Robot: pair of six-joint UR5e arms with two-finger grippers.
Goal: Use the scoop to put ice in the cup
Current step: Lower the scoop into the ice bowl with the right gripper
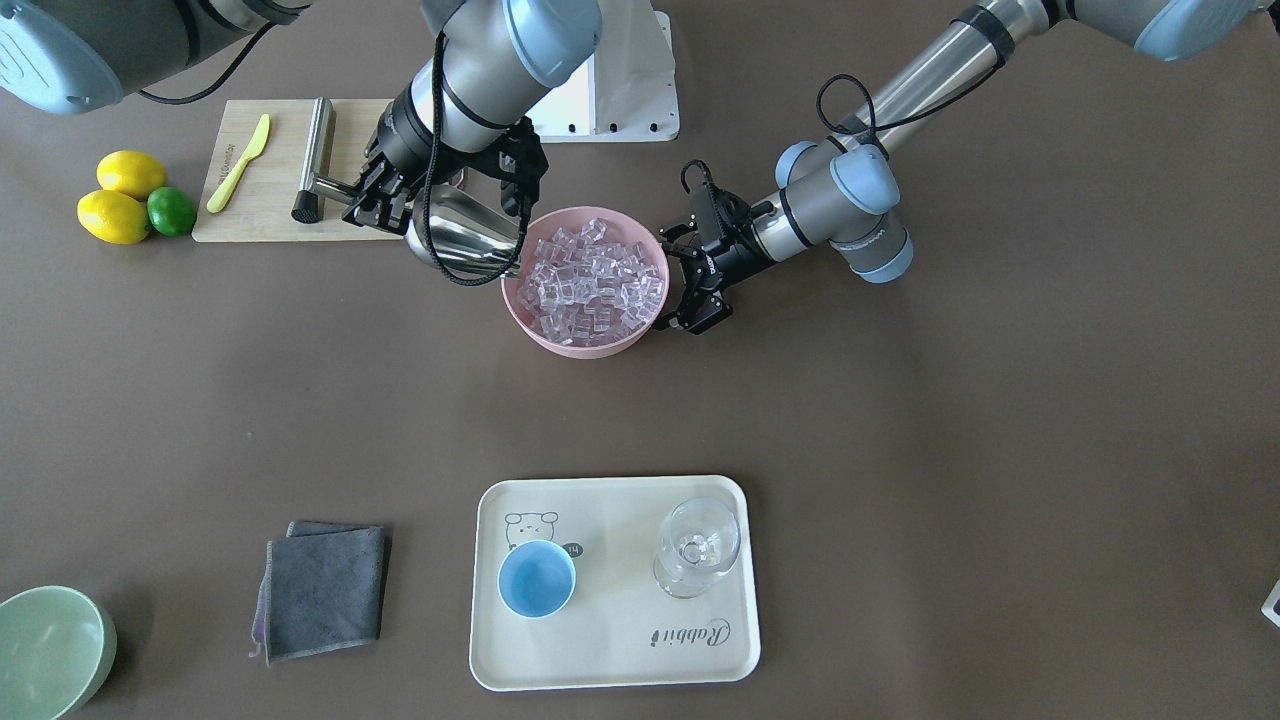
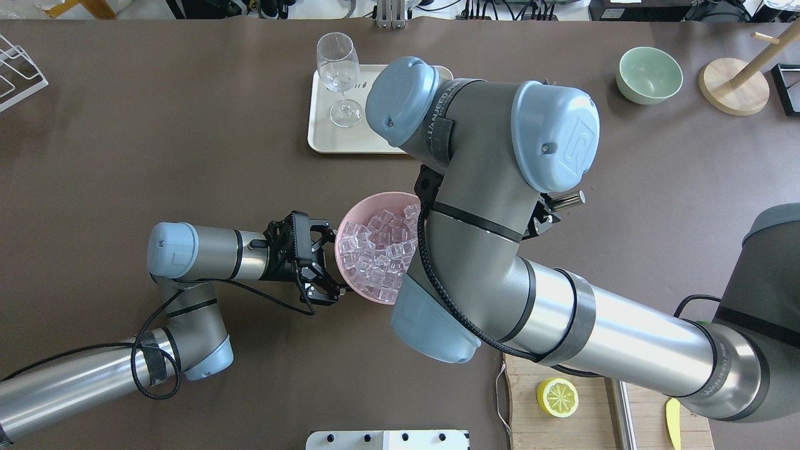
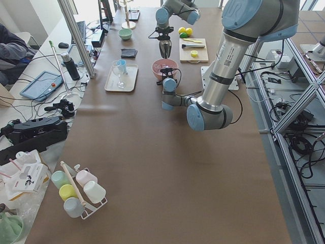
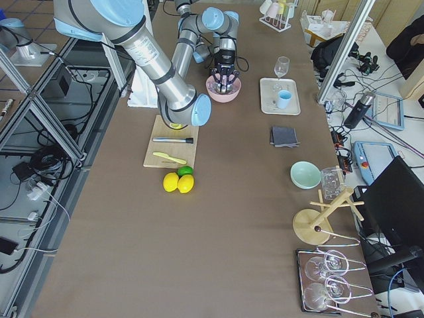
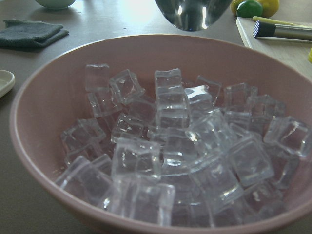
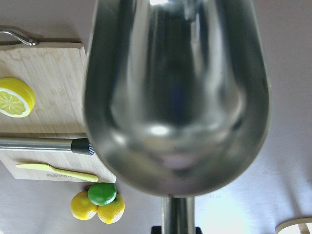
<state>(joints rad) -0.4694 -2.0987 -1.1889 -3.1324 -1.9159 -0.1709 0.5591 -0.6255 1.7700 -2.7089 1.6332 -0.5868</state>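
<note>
The ice (image 1: 595, 280) fills a pink bowl (image 1: 575, 345) at mid-table and shows close up in the left wrist view (image 5: 170, 141). My right gripper (image 1: 368, 195) is shut on the handle of the steel scoop (image 1: 460, 238). The scoop's trough hangs tilted just outside the bowl's rim, and the right wrist view shows the scoop (image 6: 175, 97) empty. My left gripper (image 1: 690, 280) is open, its fingers spread against the bowl's opposite side. The light-blue cup (image 1: 537, 578) stands empty on a cream tray (image 1: 620, 660). In the overhead view my right arm hides the cup.
A stemmed glass (image 1: 697, 545) stands on the tray beside the cup. A cutting board (image 1: 270, 215) holds a yellow knife (image 1: 240, 162) and a steel cylinder (image 1: 315, 150). Two lemons (image 1: 115, 215) and a lime (image 1: 171, 211) lie beside it. There are also a grey cloth (image 1: 325, 590) and a green bowl (image 1: 50, 650).
</note>
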